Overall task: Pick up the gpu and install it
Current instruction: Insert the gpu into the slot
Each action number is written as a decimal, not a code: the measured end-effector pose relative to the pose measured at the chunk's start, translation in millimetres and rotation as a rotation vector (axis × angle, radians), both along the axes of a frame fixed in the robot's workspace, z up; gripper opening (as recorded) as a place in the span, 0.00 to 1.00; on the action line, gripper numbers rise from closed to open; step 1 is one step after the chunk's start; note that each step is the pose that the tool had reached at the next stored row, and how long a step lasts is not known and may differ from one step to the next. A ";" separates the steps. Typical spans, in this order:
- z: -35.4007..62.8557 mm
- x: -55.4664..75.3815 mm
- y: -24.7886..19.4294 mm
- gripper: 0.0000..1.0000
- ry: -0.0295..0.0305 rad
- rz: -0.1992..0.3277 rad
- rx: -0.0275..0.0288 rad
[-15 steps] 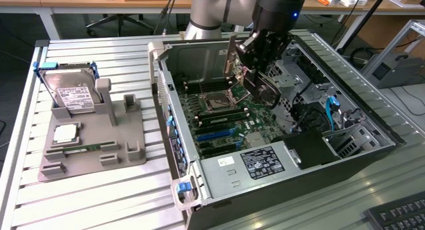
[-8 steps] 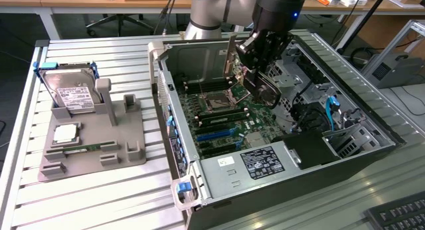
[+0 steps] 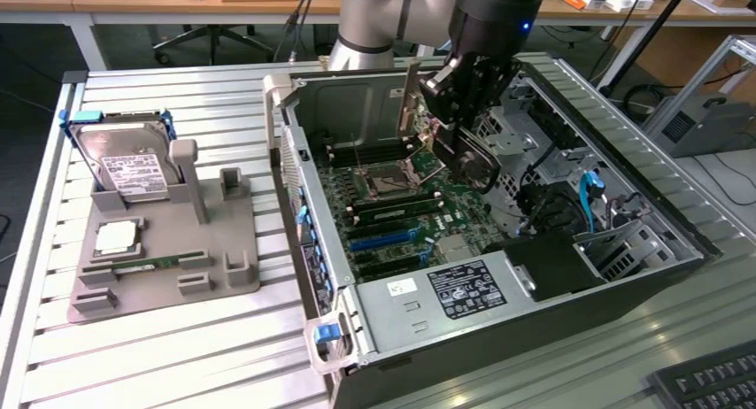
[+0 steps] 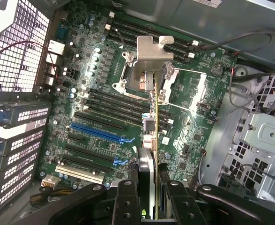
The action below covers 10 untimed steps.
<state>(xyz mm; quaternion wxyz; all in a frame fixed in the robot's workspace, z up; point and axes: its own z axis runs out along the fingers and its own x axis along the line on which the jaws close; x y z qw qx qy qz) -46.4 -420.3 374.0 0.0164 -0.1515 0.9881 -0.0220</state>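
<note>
Exterior view's left: grey holder point(image 3: 159, 281) on the slatted desk point(image 3: 177, 95), carrying a silver hard drive point(image 3: 133, 168) upright and a slim RAM stick point(image 3: 151, 266) lying flat. Centre to right: open computer case point(image 3: 297, 152), motherboard point(image 3: 390, 216) exposed. Claw point(image 4: 150, 197) pinching the gpu point(image 4: 152, 123) by both faces. The card hangs edge-down, clear above the motherboard slots, unseated.
</note>
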 end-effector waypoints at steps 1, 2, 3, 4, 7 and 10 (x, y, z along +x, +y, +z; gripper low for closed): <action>0.0 0.0 0.0 0.27 0.0000 0.001 0.0000; 0.0 0.0 0.0 0.27 0.0000 0.002 0.0000; 0.0 0.0 0.0 0.27 0.0000 0.003 -0.0001; 0.0 0.0 0.0 0.27 0.0000 0.005 -0.0002; 0.0 0.0 0.0 0.27 0.0000 0.009 -0.0003; 0.0 0.0 0.0 0.27 0.0000 0.013 -0.0004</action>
